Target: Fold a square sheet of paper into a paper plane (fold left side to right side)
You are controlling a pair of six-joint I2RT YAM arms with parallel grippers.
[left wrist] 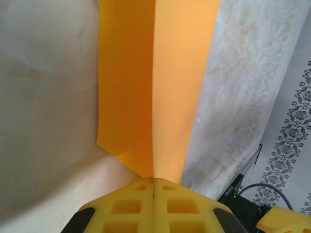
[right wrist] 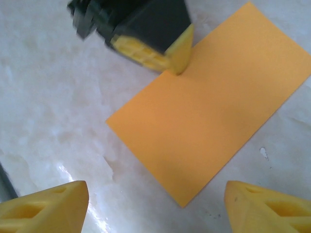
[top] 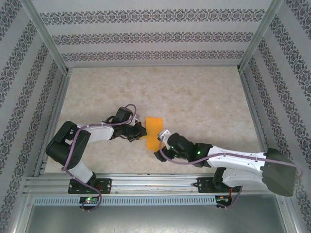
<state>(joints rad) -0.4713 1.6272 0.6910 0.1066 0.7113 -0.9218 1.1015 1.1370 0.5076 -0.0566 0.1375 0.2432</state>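
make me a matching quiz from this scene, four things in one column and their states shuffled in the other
Things:
1. thin orange paper sheet
2. yellow-fingered left gripper
3. yellow-fingered right gripper
4. pale marbled table top

States:
a. open, fingers wide apart
b. shut, tip on the paper's edge
c. lies under the paper
d. lying flat as a rectangle

Pairs: 1-d, 2-b, 3-a, 4-c

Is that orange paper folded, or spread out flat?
Folded. The orange paper lies as a rectangle, not a square, and in the left wrist view two layers meet where the left pincer pinches it.
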